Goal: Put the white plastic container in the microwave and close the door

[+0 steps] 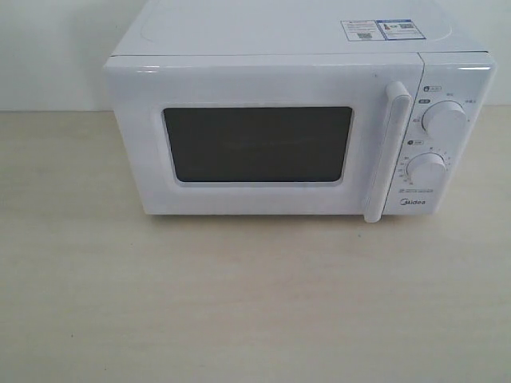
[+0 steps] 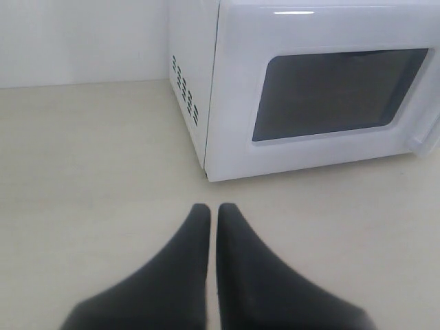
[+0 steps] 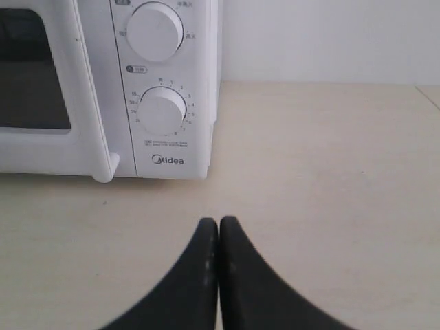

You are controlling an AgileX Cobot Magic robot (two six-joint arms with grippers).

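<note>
Pale wood-grain tabletop [image 1: 255, 319] carries a boxy white Midea microwave [image 1: 455, 80], its white windowed door [image 1: 263, 84] shut. No white plastic container shows in any view; the dark window [image 1: 257, 145] hides the cavity. Black left gripper [image 2: 213, 213] and right gripper [image 3: 218, 227] hover empty, fingertips pressed together. The door's upright white bar handle [image 1: 387, 152] stands on the right gripper's side, nearer that arm.
</note>
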